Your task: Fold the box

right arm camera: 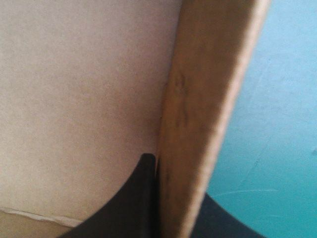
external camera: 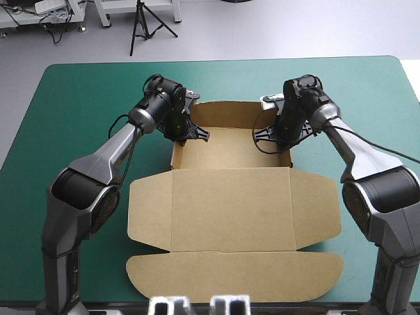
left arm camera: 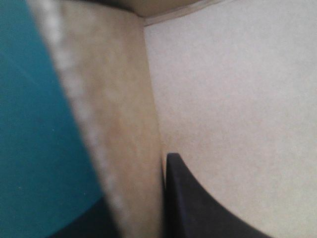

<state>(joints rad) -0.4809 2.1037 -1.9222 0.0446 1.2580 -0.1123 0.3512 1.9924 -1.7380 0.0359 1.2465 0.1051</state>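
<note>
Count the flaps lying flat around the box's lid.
3: left flap left of the lid, right flap right of it, long flap along its near edge; none looks hidden.

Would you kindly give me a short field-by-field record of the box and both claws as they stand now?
Object: brown box, far part raised as an open tray
Lid: lid flat, toward the robot
Surface: teal-green cover
Left arm: left claw shut on the tray's left wall, one finger inside, one outside
Right arm: right claw shut on the right wall, likewise
Stage: walls up, lid not yet folded
</note>
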